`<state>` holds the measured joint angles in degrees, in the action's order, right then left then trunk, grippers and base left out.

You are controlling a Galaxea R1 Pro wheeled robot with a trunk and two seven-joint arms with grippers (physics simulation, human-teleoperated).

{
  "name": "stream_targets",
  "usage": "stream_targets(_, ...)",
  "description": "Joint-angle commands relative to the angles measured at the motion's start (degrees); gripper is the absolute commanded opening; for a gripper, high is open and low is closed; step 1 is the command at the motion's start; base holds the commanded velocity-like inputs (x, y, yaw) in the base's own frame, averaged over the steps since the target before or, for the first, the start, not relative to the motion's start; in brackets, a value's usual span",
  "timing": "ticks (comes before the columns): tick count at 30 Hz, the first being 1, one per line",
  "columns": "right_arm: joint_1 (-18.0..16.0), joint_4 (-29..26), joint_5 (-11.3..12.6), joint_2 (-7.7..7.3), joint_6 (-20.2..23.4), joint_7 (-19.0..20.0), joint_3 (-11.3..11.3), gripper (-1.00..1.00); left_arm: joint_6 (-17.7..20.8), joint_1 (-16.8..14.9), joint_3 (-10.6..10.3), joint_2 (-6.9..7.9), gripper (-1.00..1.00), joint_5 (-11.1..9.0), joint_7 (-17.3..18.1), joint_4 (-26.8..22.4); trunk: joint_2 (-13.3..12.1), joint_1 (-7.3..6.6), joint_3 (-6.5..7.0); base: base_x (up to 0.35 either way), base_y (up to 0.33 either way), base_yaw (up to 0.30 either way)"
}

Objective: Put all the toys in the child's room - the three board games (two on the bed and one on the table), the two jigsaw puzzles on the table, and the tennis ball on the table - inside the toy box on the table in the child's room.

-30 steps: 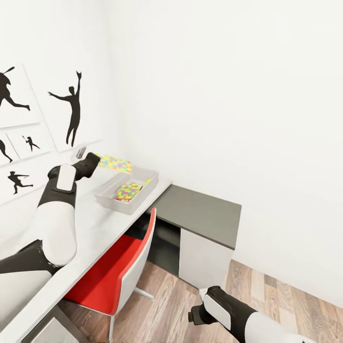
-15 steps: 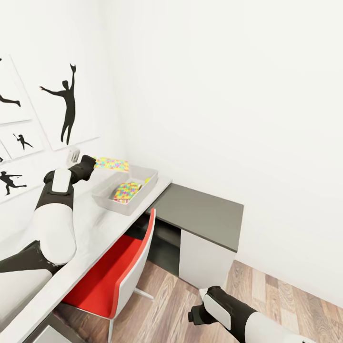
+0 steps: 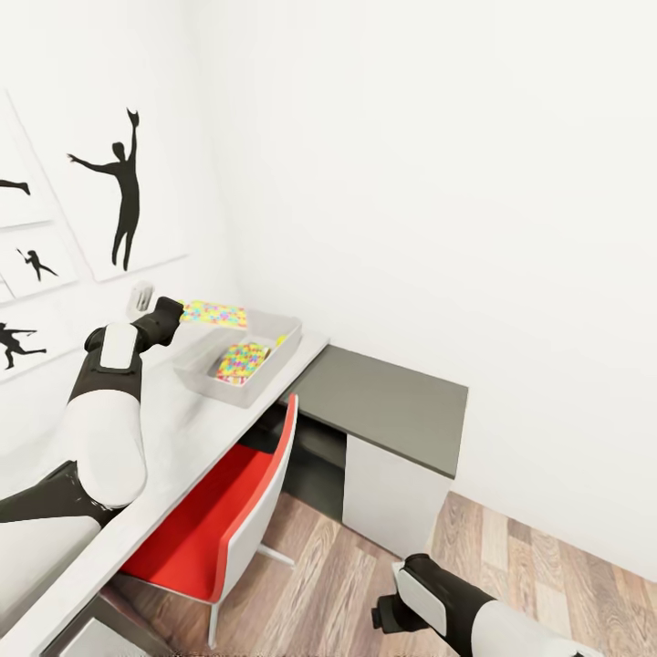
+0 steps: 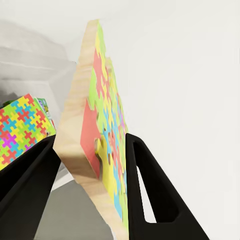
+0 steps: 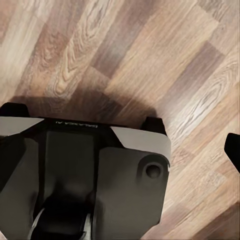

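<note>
My left gripper [image 3: 173,312] is shut on a jigsaw puzzle [image 3: 215,315], held flat in the air over the far rim of the toy box [image 3: 205,376]. In the left wrist view the puzzle [image 4: 100,135] stands between the two black fingers [image 4: 155,195] of that gripper [image 4: 90,139]. A second jigsaw puzzle [image 3: 242,361] lies inside the toy box, seen too at the wrist [image 4: 20,130], with a green-edged box [image 3: 282,344] beside it. The toy box stands on the pale table [image 3: 182,429]. My right gripper [image 3: 388,620] hangs low over the wood floor [image 5: 165,55], apparently open with nothing in it.
A red chair [image 3: 219,511] is tucked under the table's front edge. The dark grey cabinet section [image 3: 383,397] joins the table at the corner. A small grey thing [image 3: 139,297] stands by the wall with silhouette pictures [image 3: 123,192]. My own grey base [image 5: 100,170] shows under the right wrist.
The head view has shifted, sliding the wall pictures leftward. The left gripper still holds the puzzle at about the same spot over the toy box. The right arm sits slightly lower.
</note>
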<state>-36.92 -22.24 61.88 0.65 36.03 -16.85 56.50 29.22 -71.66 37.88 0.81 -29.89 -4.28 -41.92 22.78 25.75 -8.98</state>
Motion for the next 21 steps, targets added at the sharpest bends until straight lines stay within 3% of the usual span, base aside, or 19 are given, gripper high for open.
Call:
stream_targets(1,-0.1,0.0,0.6,-0.03,0.1,-0.5,0.3,1.00,0.3,-0.1,0.1,-0.05,-1.00,-0.6,-0.4,-0.1,0.1,0.03,-0.22,0.016,0.000,0.000)
stream_targets(6,-0.1,0.8,0.6,-0.09,-0.2,-0.6,0.3,1.00,0.3,-0.1,0.0,-0.23,-1.00,-0.5,-0.4,-0.1,0.1,0.03,-0.70,0.143,-0.003,0.000)
stream_targets(10,-0.1,6.6,0.5,-0.12,-1.2,-0.6,0.4,1.00,0.3,-0.1,-0.1,-0.27,-1.00,-0.5,-0.4,-0.1,0.1,0.03,-1.08,0.070,-0.004,0.000)
stream_targets(15,-0.1,12.5,0.4,-1.15,-5.6,-0.5,0.5,1.00,0.3,-0.1,0.0,-0.28,-1.00,-0.5,-0.3,-0.1,0.1,0.03,-1.55,0.009,-0.001,0.000)
stream_targets(21,-0.1,16.6,0.4,-2.95,-7.0,-0.6,0.5,1.00,0.3,-0.1,-0.1,-0.28,-1.00,-0.5,-0.4,-0.1,0.1,0.03,-2.12,0.001,0.000,0.000)
